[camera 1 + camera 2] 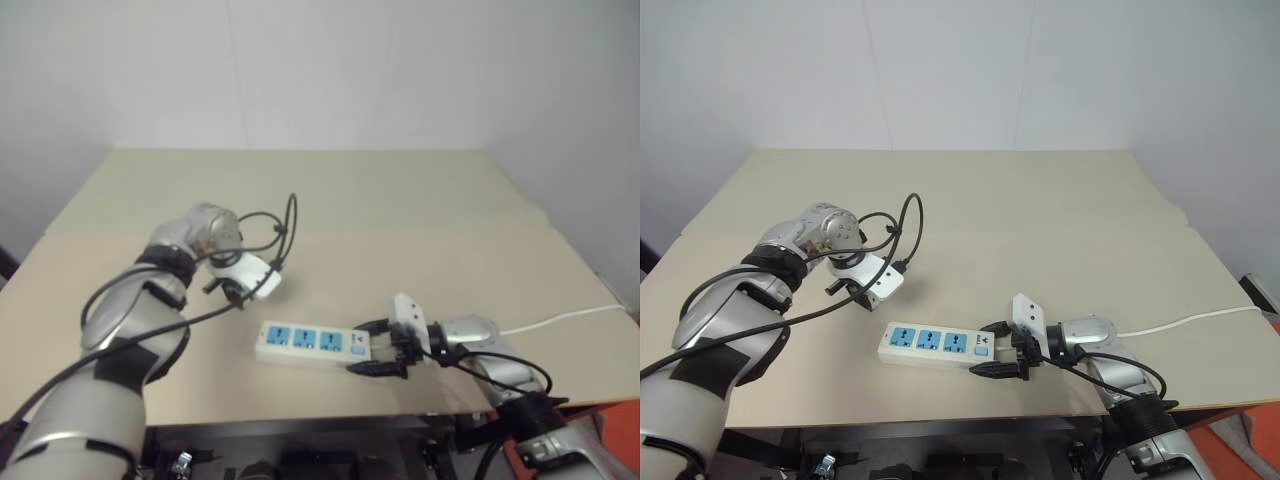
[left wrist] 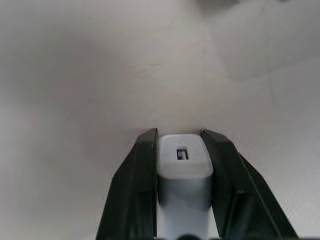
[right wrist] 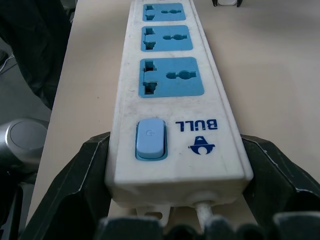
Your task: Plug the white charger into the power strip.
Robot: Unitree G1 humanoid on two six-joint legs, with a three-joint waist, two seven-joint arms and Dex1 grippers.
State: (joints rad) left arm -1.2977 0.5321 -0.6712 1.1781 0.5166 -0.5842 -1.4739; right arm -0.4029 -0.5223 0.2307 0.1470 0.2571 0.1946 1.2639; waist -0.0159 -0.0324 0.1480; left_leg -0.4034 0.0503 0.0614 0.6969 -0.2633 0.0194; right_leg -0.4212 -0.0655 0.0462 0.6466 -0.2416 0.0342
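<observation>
The white charger [image 2: 184, 161] is clamped between the two black fingers of my left gripper [image 2: 179, 135], which is shut on it and points down at the table. That gripper [image 1: 228, 292] hovers above the tabletop, just behind the left end of the power strip [image 1: 305, 342]. The strip lies flat near the table's front edge with three blue socket faces [image 3: 172, 76] up and all unoccupied. My right gripper [image 1: 373, 347] is shut on the strip's right end, one finger on each long side, by the blue switch [image 3: 150, 138].
The strip's thin white cord [image 1: 560, 320] runs off to the right over the beige table [image 1: 400, 200]. A black cable [image 1: 285, 225] loops above my left wrist. The table's front edge lies just below the strip, and a white wall stands behind.
</observation>
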